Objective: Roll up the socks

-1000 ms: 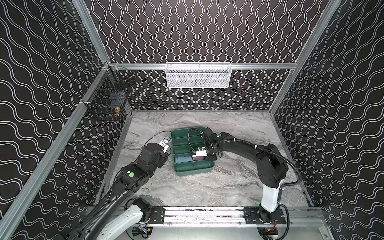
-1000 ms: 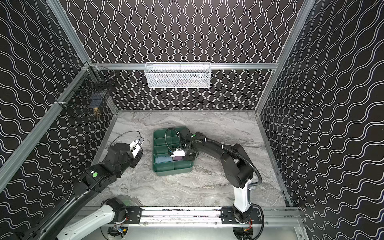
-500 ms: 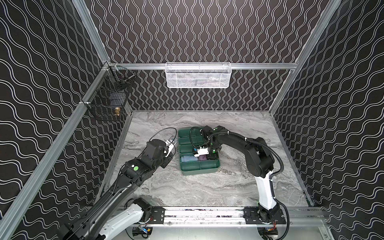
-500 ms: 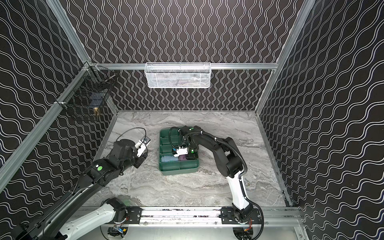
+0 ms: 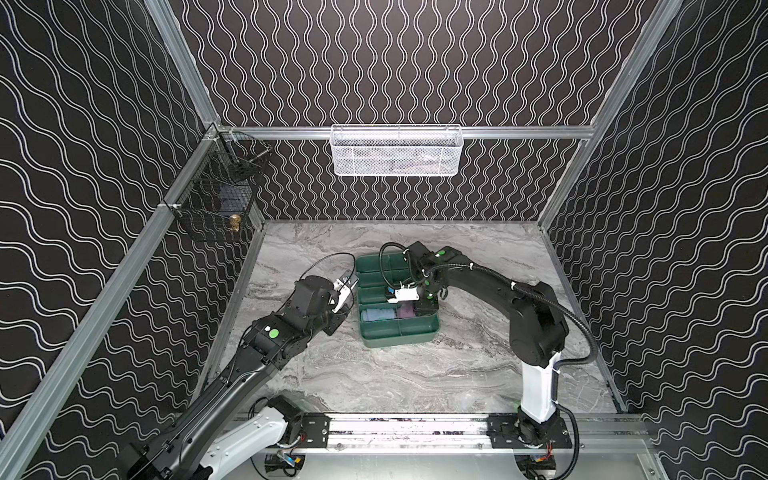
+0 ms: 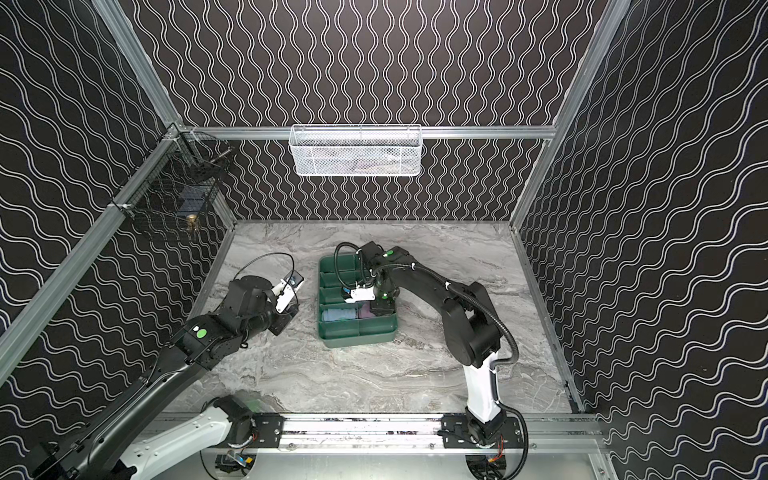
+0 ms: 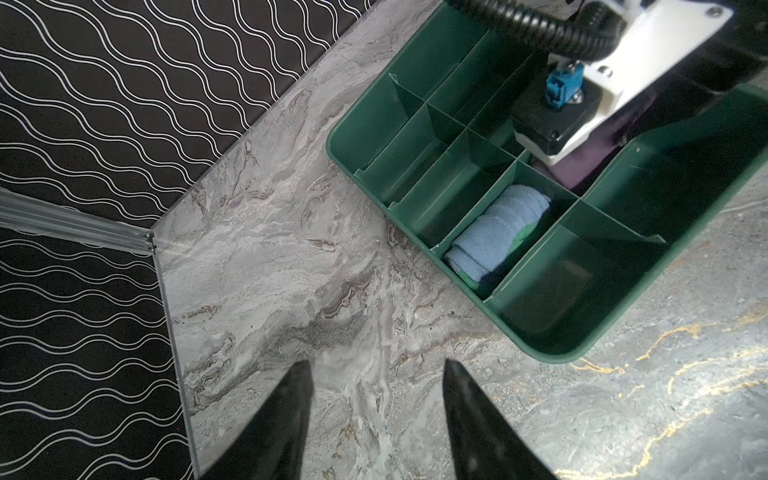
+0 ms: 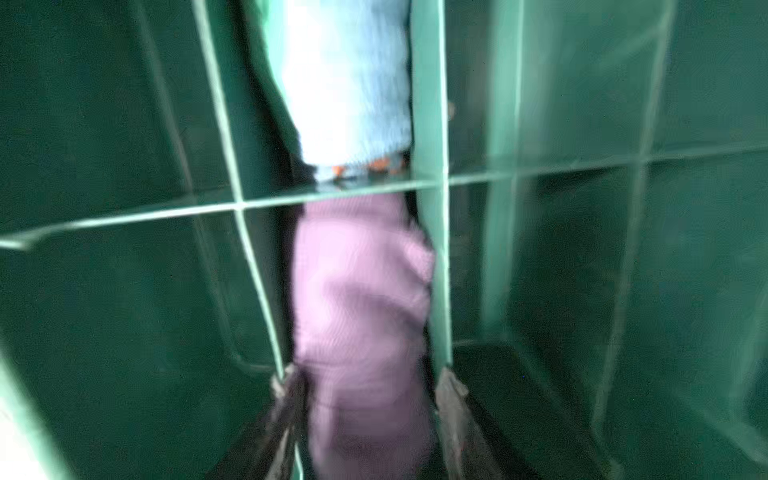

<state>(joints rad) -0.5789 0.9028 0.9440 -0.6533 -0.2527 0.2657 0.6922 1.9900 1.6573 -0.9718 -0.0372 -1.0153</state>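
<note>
A green divided tray sits mid-table. The light blue sock lies rolled in one compartment. In the adjoining compartment lies the purple sock, bunched up. My right gripper points down into that compartment, open, with a finger on each side of the purple sock. The right wrist view is blurred. Just left of the tray my left gripper hangs open over bare marble, holding nothing.
A white mesh basket hangs on the back wall and a black wire basket on the left wall. Patterned walls close three sides. The arms' metal rail runs along the front edge.
The right gripper's jaws have parted around the purple sock. The right arm has kept much the same pose and the tray has slid slightly right. The left gripper has moved closer to the tray.
</note>
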